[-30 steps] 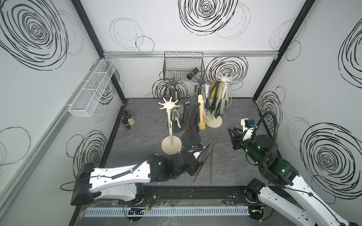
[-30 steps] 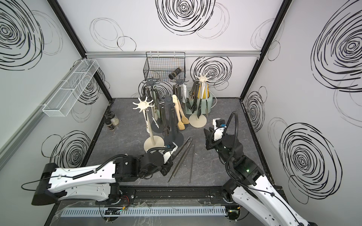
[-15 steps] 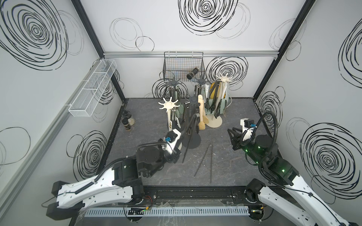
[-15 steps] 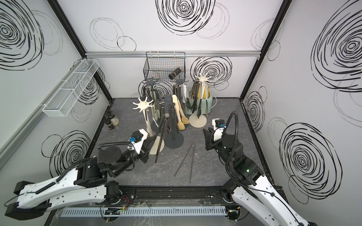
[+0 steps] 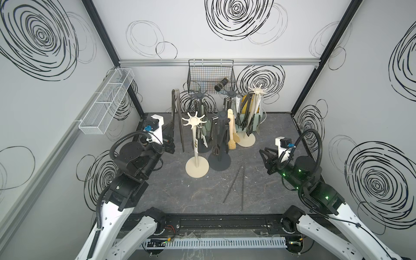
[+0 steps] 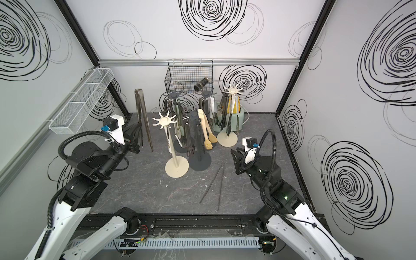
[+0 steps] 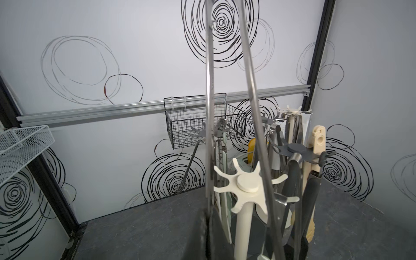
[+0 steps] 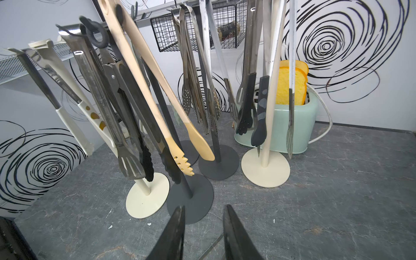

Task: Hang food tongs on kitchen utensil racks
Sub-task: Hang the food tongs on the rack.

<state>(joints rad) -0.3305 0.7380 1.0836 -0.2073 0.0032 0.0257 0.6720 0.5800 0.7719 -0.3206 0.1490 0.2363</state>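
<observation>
Holds 1 pair of steel tongs [image 5: 175, 93] upright in the left gripper [image 5: 171, 138], above the table [image 5: 180, 193] near its left edge, toward the back left corner, with the hinge end on top and the tips downward. Clamps fully shut on only 1 of the 2 arms, low toward the tip end, seen best in the left wrist view. Leaves the other arm free and spread to the side.

Probably light, stiff and springy, of smooth, slippery metal, likely to swing or turn in a pinch on 1 thin arm. Better to move slowly, to hold the hinge end high, and to bring it over a free hook of the cream rack [image 5: 194, 120], standing near. Cannot tell about a ring or hole at the hinge end for the hook.

Shows the right gripper [image 8: 203, 209] high over the right side of the table, jaws a little apart, nothing between them. Leaves 1 more pair, the dark tongs [image 5: 242, 189], flat on the table near the front edge, right of the middle, arms in a narrow V. Likely thin and hard to get under. Best to pinch across 1 arm from above, close to the joined end
</observation>
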